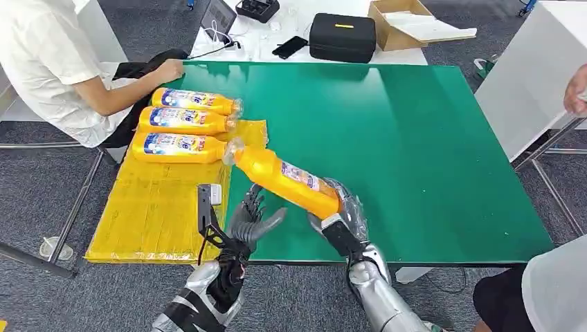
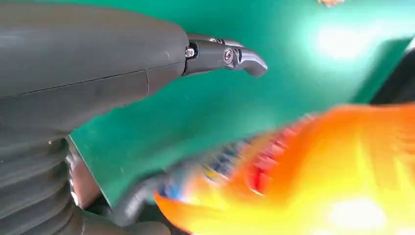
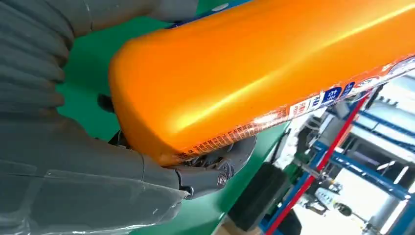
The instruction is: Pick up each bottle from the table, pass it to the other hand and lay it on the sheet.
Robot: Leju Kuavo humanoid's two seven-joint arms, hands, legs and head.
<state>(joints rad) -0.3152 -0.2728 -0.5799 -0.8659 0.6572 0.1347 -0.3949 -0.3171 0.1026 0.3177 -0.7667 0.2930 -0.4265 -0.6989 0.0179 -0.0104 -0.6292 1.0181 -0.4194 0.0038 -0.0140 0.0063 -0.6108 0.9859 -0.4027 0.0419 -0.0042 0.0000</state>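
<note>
My right hand (image 1: 340, 220) grips the base end of an orange bottle (image 1: 285, 176), held above the green table (image 1: 429, 138) and pointing up-left toward the sheet. The right wrist view shows that bottle (image 3: 254, 68) close up, with fingers (image 3: 215, 169) wrapped under it. My left hand (image 1: 253, 218) is open, fingers spread, just below and left of the bottle without touching it. In the left wrist view the bottle (image 2: 303, 181) is a blurred orange shape near a fingertip (image 2: 230, 56). Three orange bottles (image 1: 183, 124) lie side by side on the yellow sheet (image 1: 152, 214).
A person in a white shirt (image 1: 41, 62) sits at the table's far left with a hand (image 1: 168, 69) on its corner. Another person's hand (image 1: 576, 90) shows at the right edge. A black case (image 1: 341, 36) and a cardboard box (image 1: 401, 24) lie behind the table.
</note>
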